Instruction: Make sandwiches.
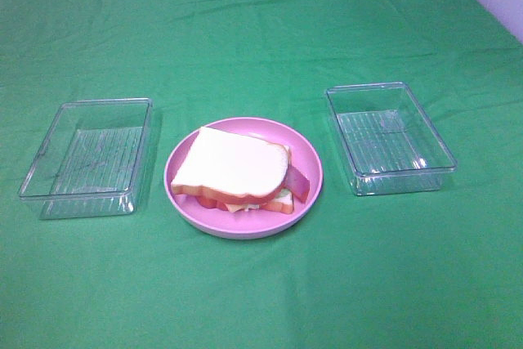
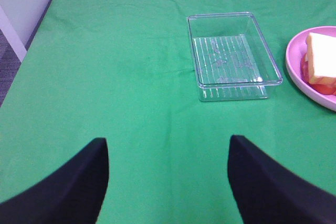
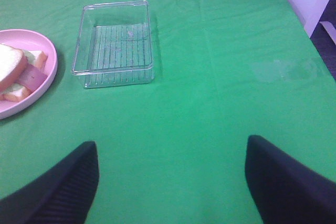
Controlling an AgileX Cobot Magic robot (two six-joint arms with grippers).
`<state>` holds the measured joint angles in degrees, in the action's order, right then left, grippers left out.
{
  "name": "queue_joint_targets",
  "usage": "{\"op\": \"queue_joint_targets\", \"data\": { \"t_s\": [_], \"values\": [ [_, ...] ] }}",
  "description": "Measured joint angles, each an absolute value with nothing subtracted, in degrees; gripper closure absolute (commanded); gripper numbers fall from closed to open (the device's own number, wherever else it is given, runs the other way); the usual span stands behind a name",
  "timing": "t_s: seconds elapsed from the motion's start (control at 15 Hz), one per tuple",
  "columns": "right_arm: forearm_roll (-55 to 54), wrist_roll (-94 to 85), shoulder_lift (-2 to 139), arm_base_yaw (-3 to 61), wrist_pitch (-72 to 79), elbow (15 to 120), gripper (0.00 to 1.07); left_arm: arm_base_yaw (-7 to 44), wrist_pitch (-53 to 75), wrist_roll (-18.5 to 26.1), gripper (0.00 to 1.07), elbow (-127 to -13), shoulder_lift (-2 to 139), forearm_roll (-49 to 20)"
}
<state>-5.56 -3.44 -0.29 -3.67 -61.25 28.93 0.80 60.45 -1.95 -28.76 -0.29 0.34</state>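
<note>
In the exterior high view, neither arm shows. The sandwich [image 1: 237,171] sits assembled on the round pink plate [image 1: 306,153] at the centre of the frame, white bread on top with bacon, lettuce and cheese peeking out at its lower right edge. A clear tray [image 1: 86,157] lies at centre left and a second clear tray [image 1: 390,138] at centre right, both on the green cloth [image 1: 261,284], each near the plate but apart from it.

In the left wrist view, the left gripper [image 2: 168,182] fills the bottom of the frame, its two dark fingers [image 2: 68,187] spread wide over bare cloth, holding and touching nothing. One clear tray lies at upper centre; the plate and sandwich are cut by the right edge.

In the right wrist view, the right gripper [image 3: 170,184] likewise stands wide apart at the bottom of the frame, with nothing between its fingers [image 3: 286,182]. A tray sits upper left of centre, the plate with the sandwich at the left edge.
</note>
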Motion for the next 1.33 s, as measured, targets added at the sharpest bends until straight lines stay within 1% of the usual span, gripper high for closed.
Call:
{"op": "queue_joint_targets", "data": {
  "t_s": [0.2, 0.33, 0.93, 1.2, 1.33],
  "values": [
    [-5.6, -3.4, -0.3, -3.7, -61.2, 28.9, 0.35, 0.8, 60.4, 0.0, 0.44, -28.8, -0.3, 0.0],
    [-5.6, -3.4, -0.3, -3.7, -61.2, 28.9, 0.35, 0.8, 60.4, 0.4, 0.44, -28.8, -0.3, 0.0],
    [-5.6, -3.4, -0.3, -3.7, -61.2, 28.9, 0.35, 0.8, 60.4, 0.5, 0.44, -28.8, -0.3, -0.3],
    [-5.6, -3.4, -0.3, -3.7, -61.2, 28.9, 0.35, -1.3, 60.4, 0.5, 0.44, -28.8, -0.3, -0.4],
    [-5.6, -3.4, -0.3, -3.7, -61.2, 28.9, 0.35, -1.4, 60.4, 0.5, 0.44, -28.8, -0.3, -0.4]
  ]
}}
